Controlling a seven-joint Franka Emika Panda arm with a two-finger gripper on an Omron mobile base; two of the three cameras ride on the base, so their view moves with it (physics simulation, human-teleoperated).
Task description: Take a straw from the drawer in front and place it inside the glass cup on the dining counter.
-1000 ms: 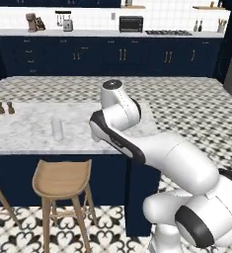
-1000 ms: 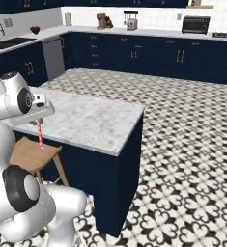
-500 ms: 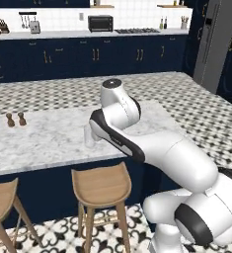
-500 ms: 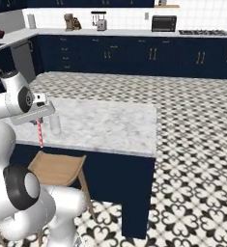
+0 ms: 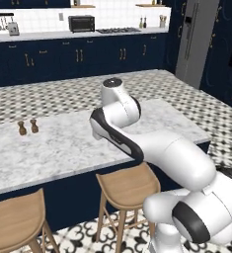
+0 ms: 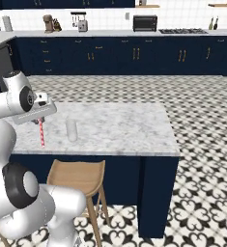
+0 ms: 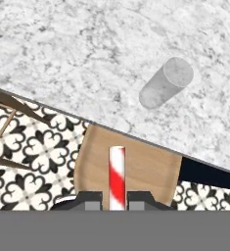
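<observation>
The gripper (image 7: 117,200) is clamped on the straw (image 7: 117,177), its two dark fingers (image 7: 89,200) pressing the red-and-white stick from either side near one end, so most of its length reaches out ahead of the hand. In the right base view the straw (image 6: 41,133) hangs roughly straight down below the hand, at the near edge of the counter (image 6: 129,130) and short of the cup (image 6: 71,130), which stands upright on the marble a little way in from that edge. From the hand camera the free end sits over a wooden stool (image 7: 150,171), not yet over the stone, and the cup (image 7: 165,83) lies ahead and off to one side. The straw is probably very light and fairly stiff, but thin and smooth, so it could pivot or slide between the pads if its tip knocks the rim; a firm, steady pinch near the top, as now, leaves the long lower part free to enter the cup. The cup looks light and clear, easy to tip with a sideways push, and its rim is hard to make out against the marble, so how well the straw lines up with the opening can't be told for sure. The straw should come down from above, centred, and be let go only once its tip is well inside.
</observation>
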